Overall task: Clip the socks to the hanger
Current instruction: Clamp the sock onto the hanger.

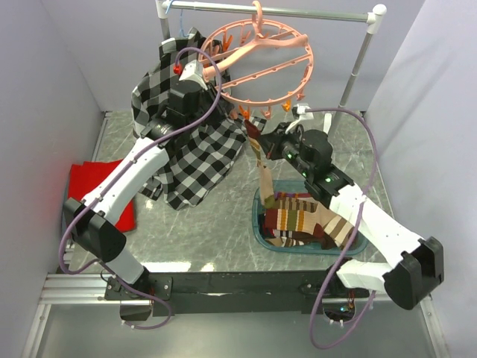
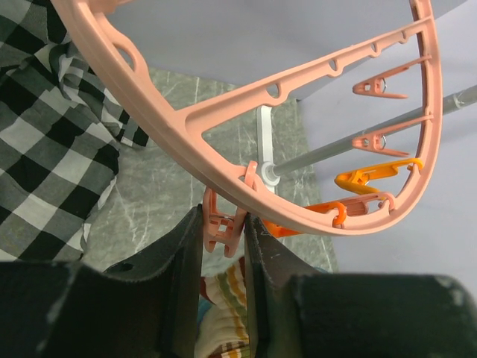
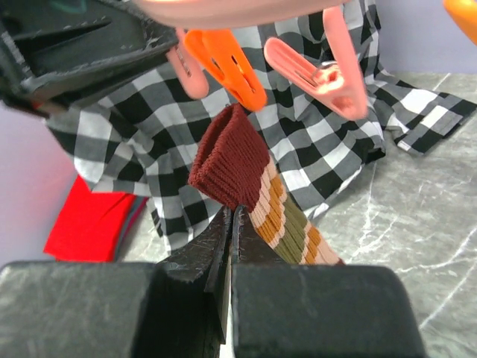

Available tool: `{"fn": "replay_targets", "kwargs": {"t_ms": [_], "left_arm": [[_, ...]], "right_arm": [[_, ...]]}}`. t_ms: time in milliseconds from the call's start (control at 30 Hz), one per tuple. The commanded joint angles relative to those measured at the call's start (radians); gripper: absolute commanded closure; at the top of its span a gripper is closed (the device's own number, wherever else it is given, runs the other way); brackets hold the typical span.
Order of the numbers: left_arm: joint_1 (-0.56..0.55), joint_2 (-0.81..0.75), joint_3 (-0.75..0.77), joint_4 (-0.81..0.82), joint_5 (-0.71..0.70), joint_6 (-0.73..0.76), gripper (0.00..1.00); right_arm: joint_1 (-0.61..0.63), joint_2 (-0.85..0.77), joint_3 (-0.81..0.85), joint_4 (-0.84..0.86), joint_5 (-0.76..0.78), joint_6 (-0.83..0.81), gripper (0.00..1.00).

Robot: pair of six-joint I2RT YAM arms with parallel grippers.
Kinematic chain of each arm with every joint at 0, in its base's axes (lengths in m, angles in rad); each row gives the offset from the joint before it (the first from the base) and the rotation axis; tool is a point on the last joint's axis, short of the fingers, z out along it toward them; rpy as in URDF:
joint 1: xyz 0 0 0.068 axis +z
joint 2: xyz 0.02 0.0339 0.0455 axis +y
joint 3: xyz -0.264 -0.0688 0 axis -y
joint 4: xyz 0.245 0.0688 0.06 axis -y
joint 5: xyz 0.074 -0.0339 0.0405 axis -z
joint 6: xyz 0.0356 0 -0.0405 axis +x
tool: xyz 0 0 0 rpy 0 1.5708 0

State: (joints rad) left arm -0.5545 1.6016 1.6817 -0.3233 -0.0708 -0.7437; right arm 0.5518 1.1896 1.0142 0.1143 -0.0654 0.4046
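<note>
Sock (image 3: 231, 160) held up: one; hanger (image 1: 261, 63) overhead: one.

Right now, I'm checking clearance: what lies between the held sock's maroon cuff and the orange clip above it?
Nothing: in the right wrist view the sock cuff sits just below the orange clip, only the plaid shirt behind. Contact is unclear.

Left wrist view: the hanger (image 2: 160, 112) is cut off at the top edge. The pink clip (image 2: 220, 222) is partly hidden inside the left gripper (image 2: 223, 237). Right wrist view: the sock (image 3: 231, 160) is hidden in its lower length behind the right gripper (image 3: 231, 216) at the frame bottom.
</note>
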Motion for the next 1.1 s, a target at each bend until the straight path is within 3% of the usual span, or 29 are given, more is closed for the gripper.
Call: {"fn": "replay_targets", "kwargs": {"t_ms": [0,1067], "left_arm": [[-0.008,0.009,0.012,0.046,-0.015,-0.039,0.99],[-0.025,0.018,0.047,0.030,-0.015,-0.034,0.99]], "right_arm": [[0.016,0.047,0.073,0.108,0.044,0.036,1.00],[0.045,0.113,0.070,0.122,0.082,0.010,1.00]]}}
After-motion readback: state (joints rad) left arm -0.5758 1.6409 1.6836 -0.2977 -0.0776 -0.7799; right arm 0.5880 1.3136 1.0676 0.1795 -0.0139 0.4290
